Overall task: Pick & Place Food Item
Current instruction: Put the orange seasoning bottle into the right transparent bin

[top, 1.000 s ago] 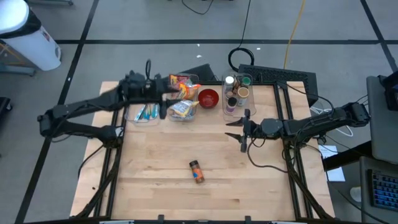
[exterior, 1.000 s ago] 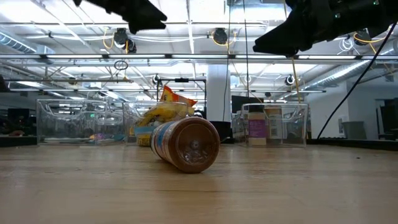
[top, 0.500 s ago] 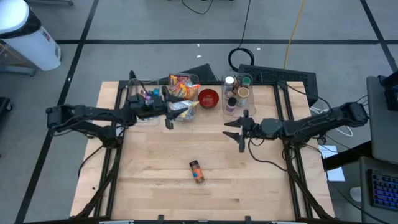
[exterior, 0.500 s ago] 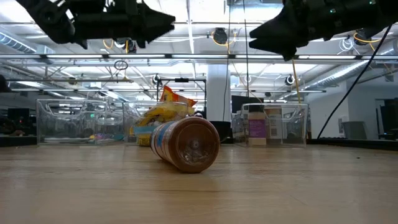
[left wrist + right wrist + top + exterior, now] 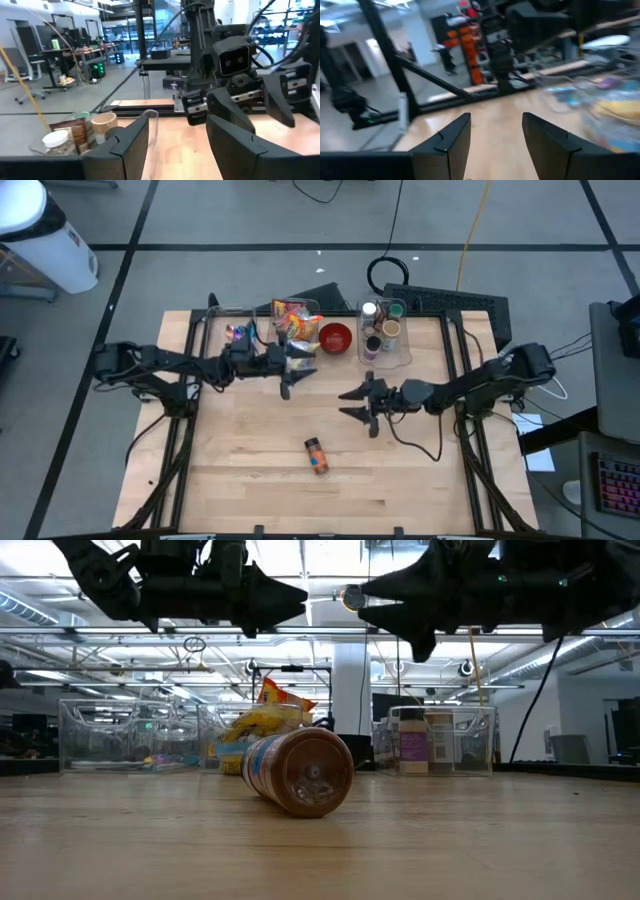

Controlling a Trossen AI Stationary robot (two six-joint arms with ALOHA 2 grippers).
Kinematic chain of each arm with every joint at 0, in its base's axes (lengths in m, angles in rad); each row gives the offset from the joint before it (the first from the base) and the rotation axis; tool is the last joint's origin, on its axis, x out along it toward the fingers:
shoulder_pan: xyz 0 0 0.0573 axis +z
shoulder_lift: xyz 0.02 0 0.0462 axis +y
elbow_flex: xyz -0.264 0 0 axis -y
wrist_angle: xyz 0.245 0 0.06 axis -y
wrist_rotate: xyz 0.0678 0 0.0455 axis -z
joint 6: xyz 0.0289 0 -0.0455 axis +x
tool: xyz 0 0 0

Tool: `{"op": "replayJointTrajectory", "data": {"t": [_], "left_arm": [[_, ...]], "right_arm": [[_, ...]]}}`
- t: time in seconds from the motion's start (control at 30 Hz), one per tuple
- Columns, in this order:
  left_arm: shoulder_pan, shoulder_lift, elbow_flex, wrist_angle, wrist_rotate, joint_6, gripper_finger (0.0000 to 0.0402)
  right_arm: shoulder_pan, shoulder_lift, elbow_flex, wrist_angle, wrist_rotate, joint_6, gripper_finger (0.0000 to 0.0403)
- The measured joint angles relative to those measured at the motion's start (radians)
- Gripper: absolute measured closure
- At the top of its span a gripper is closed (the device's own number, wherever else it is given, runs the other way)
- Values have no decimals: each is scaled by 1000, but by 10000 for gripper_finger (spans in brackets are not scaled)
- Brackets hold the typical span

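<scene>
The food item, a small brown jar with an orange label, lies on its side on the wooden table, toward the near edge, with nothing touching it. My left gripper hovers level above the table just in front of the far bins, pointing toward the table's right, open and empty. My right gripper hovers level opposite it, pointing toward the table's left, also open and empty. Both are well above the jar and on its far side.
Along the far edge stand clear bins: one with small colourful items, one with snack bags, and one with jars and cups. A red bowl sits between them. Bare wood surrounds the jar.
My left gripper has come down from above the snack bin toward the near edge and the table's right, tipping to level. My right gripper has moved toward the table's left, sunk a little and rolled. The two now face each other. The jar has not moved.
</scene>
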Motion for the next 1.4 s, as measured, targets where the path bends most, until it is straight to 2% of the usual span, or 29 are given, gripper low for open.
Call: {"op": "replayJointTrajectory", "data": {"t": [0.1, 0.17, 0.37, 0.47, 0.53, 0.77, 0.9, 1.13, 1.3, 1.4], "left_arm": [[-31, -11, 0, -30, 10, -3, 195], [-55, -12, 0, -58, 33, -3, 195], [-136, -11, 0, -129, 5, -11, 195], [-183, -15, 0, -142, -49, -18, 195], [-217, -26, 0, -149, -106, -13, 195], [-332, -119, 0, -286, -365, 9, 195], [-391, -178, 0, -362, -467, -21, 195], [-496, -219, -1, -454, -499, -128, 195], [-584, -211, 0, -449, -628, -180, 195], [-637, -207, -1, -460, -674, -215, 195]], "right_arm": [[14, 36, 40, 14, -5, -4, 232], [27, 37, 85, -65, -3, -34, 232], [71, 27, 305, -542, 1, -113, 232], [92, 26, 406, -756, -4, -165, 232], [104, 28, 456, -840, -5, -171, 232], [132, 41, 620, -1125, -1, -75, 220], [146, 67, 679, -1188, -4, 20, 194], [146, 127, 709, -1208, -22, 183, 131], [148, 196, 709, -1149, -183, 298, 103], [161, 239, 707, -1041, -282, 334, 96]]}}
